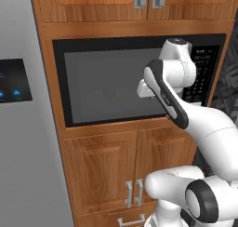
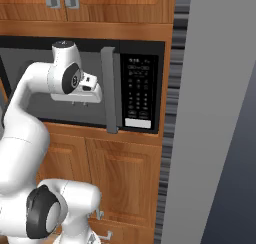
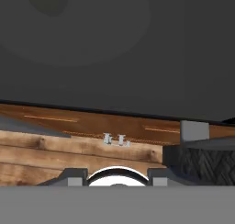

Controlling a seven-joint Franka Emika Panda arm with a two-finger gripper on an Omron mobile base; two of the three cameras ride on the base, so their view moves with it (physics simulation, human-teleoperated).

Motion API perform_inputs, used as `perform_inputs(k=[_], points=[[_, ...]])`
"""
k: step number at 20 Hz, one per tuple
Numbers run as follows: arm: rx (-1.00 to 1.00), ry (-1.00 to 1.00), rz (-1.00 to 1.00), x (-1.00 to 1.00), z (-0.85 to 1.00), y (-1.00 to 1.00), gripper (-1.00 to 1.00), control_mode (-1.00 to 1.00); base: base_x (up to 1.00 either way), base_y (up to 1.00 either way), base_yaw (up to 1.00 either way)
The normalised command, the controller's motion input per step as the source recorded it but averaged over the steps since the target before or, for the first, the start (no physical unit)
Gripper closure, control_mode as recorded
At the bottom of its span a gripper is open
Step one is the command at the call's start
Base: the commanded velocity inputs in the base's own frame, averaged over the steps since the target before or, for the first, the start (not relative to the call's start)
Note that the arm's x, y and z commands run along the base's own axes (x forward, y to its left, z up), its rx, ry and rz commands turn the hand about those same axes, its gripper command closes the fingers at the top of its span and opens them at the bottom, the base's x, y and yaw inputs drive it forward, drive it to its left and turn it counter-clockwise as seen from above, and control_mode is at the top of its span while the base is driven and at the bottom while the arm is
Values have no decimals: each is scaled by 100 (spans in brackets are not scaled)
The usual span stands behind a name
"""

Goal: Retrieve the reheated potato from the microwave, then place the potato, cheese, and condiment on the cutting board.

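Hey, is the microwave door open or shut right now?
Shut. The microwave door's grey glass lies flush in its black frame, and its handle sits against the keypad panel.

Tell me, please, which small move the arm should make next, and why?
Probably move the gripper sideways to the vertical handle and close the jaws around it. The microwave door appears closed, the potato shows only faintly behind its glass, and the open jaws hang just in front of the door, beside the handle.
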Motion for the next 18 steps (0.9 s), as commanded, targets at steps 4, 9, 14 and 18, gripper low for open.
perform_inputs(k=[4, 9, 14, 18], points=[[0, 0, 0, -9, -1, -2, -100, -100, 0, 0, 0], [0, -23, -3, -38, -2, -12, -100, -100, 0, 0, 0], [2, -32, -11, -26, 0, -29, -100, -100, 0, 0, 0], [5, -18, -12, -8, 2, -39, -100, -100, 0, 0, 0]])
